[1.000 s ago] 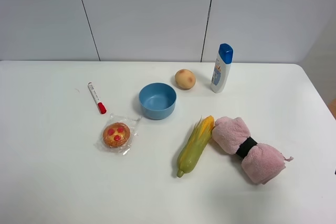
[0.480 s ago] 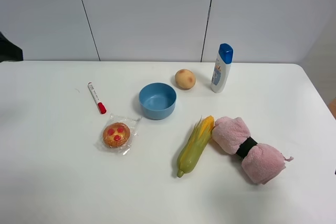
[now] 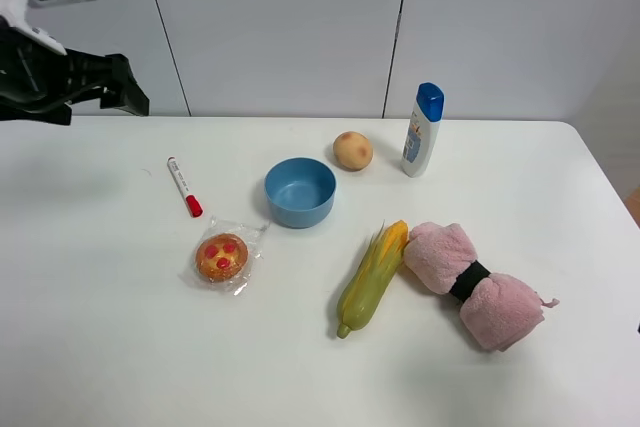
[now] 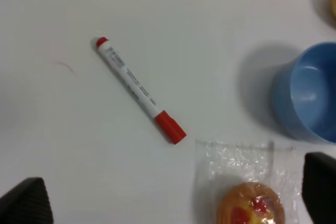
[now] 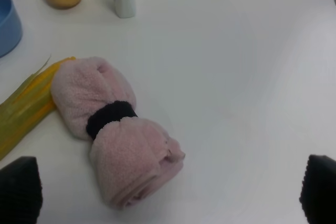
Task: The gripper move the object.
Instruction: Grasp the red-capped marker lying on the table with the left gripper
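The object is a slim white marker pen with a red cap [image 3: 184,187]. It lies flat on the white table [image 3: 100,327], left of the blue bowl [image 3: 300,192]. In the left wrist view the pen [image 4: 140,90] lies well ahead of the gripper, apart from both fingers. My left gripper [image 3: 100,97] hovers high over the table's far left corner, behind and left of the pen. It is open and empty [image 4: 173,203]. My right gripper [image 5: 168,192] is open and empty, near a pink rolled towel [image 5: 113,140]. It is out of the exterior view.
A wrapped round pastry [image 3: 222,256] lies just in front of the pen. A potato [image 3: 352,150] and a white bottle with a blue cap [image 3: 422,132] stand behind the bowl. A corn cob [image 3: 372,277] and the towel [image 3: 470,282] lie at the right.
My left arm has come into the exterior view from the left edge and moved right, towards the pen. The pen and the other things have not moved.
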